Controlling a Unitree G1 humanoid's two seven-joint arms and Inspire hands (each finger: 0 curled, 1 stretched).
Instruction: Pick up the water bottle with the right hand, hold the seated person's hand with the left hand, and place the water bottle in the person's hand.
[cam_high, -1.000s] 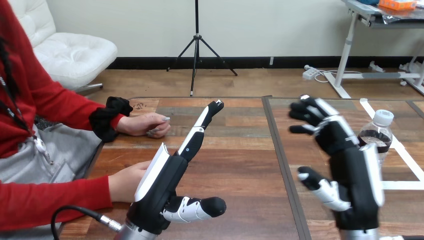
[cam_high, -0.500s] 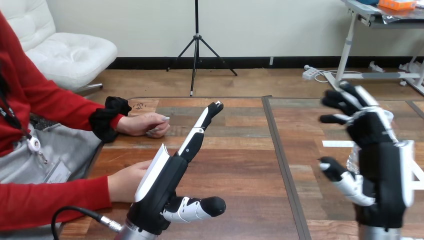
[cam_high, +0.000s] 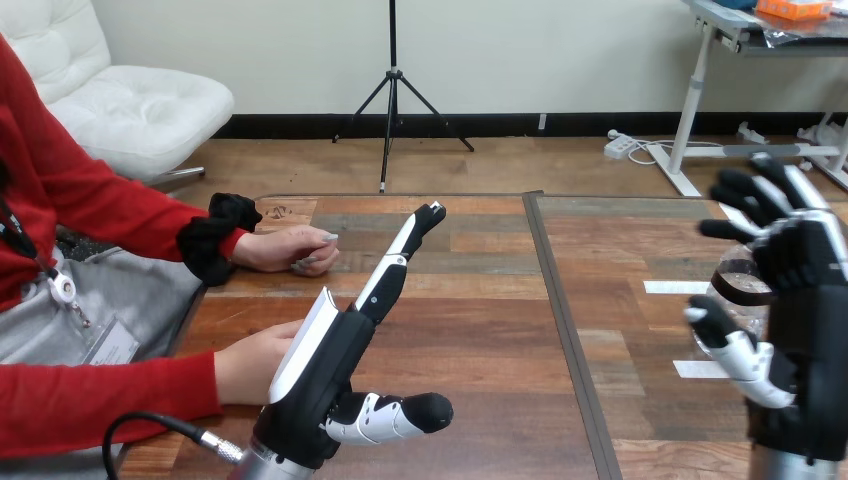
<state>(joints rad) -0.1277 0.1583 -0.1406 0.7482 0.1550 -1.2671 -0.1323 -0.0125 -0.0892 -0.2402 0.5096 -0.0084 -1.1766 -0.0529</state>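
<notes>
The water bottle (cam_high: 738, 283) stands on the table at the right, mostly hidden behind my right hand (cam_high: 805, 330); just a strip of its dark label and clear body shows. My right hand is open, fingers spread, thumb out to the left, its palm in front of the bottle; I cannot tell if it touches it. My left hand (cam_high: 335, 365) is open with straight fingers pointing up the table and thumb out to the right. The person's near hand (cam_high: 250, 362) lies right beside its back, at the left. The person's far hand (cam_high: 290, 249) rests on the table.
White tape strips (cam_high: 678, 287) mark the wooden table (cam_high: 480, 310) at the right. A dark seam (cam_high: 560, 320) runs down the tabletop's middle. The person sits at the left side, both red-sleeved arms reaching onto the table.
My right hand has moved to the right, across in front of the bottle, which it now mostly covers. My left hand and the person's hands have stayed put.
</notes>
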